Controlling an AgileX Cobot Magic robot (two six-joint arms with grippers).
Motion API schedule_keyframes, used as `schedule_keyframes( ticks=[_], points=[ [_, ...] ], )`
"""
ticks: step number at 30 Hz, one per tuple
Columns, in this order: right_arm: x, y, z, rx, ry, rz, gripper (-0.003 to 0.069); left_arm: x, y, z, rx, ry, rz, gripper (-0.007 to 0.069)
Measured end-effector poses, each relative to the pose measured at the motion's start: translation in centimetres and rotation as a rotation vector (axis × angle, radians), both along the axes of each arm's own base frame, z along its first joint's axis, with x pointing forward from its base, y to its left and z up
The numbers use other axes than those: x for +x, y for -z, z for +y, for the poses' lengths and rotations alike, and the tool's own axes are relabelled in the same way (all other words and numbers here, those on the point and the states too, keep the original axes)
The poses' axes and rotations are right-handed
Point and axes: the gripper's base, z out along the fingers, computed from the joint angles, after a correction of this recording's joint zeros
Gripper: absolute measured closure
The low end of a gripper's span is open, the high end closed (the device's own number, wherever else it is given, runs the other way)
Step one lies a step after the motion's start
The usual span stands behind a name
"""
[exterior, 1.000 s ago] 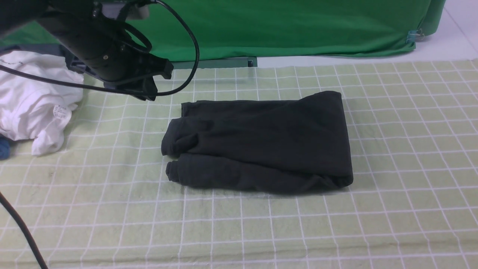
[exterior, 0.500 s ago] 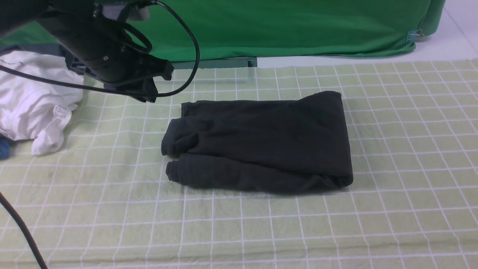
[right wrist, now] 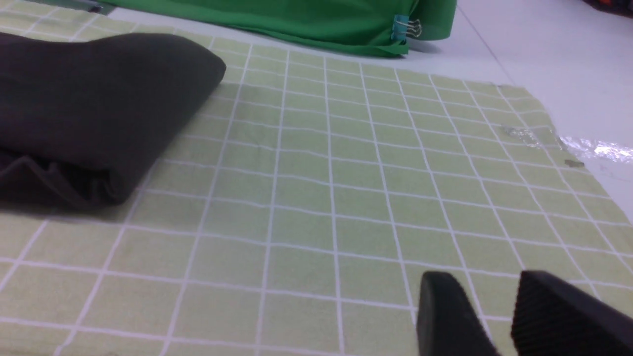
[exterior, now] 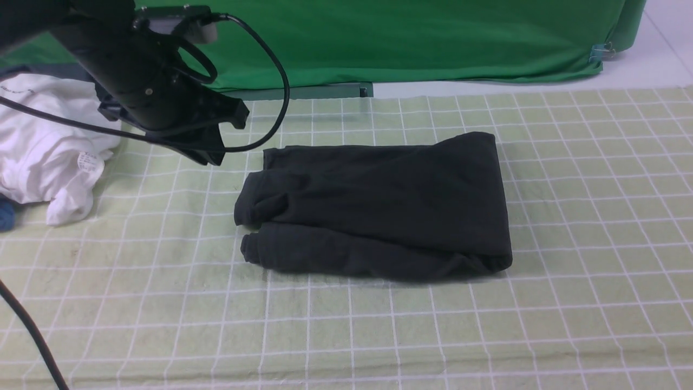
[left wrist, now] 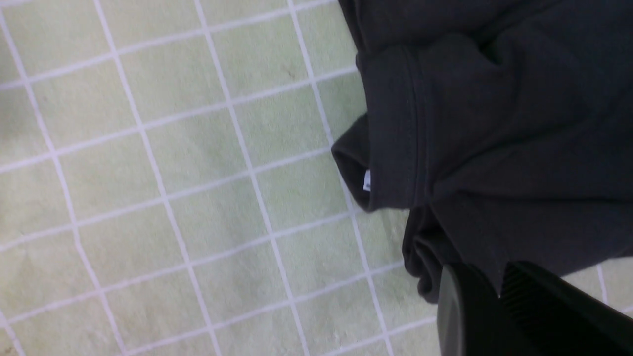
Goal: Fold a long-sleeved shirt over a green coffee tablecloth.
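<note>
The long-sleeved shirt point(exterior: 379, 206) is a black folded bundle lying in the middle of the green coffee tablecloth point(exterior: 379, 325), cuffs and hem bunched at its left end. My left gripper point(exterior: 210, 156) hovers above the cloth just off the shirt's far left corner. In the left wrist view its jaws point(left wrist: 482, 271) stand almost together with nothing between them, over the shirt's point(left wrist: 494, 123) bunched edge. My right gripper point(right wrist: 483, 279) is open over bare tablecloth point(right wrist: 346, 198), well to the right of the shirt point(right wrist: 89, 99). The right arm is outside the front view.
A crumpled white garment point(exterior: 48, 141) lies at the far left beside a blue item point(exterior: 4, 214). A plain deep-green cloth point(exterior: 406, 38) hangs along the back, held by a blue clip point(exterior: 595, 52). A black cable point(exterior: 32, 330) crosses the near left corner. The tablecloth's right edge borders a white surface point(right wrist: 568, 59).
My left arm has dropped a little toward the cloth. The shirt has not moved.
</note>
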Motion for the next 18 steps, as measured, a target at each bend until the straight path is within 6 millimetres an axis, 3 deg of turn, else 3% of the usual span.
schedule_keyframes(
  ticks=[18],
  points=[
    [0.02,-0.05,0.21,0.000,-0.038,-0.008,0.0419,-0.87,-0.33,0.03,0.015,0.058,0.067,0.0524]
  ],
)
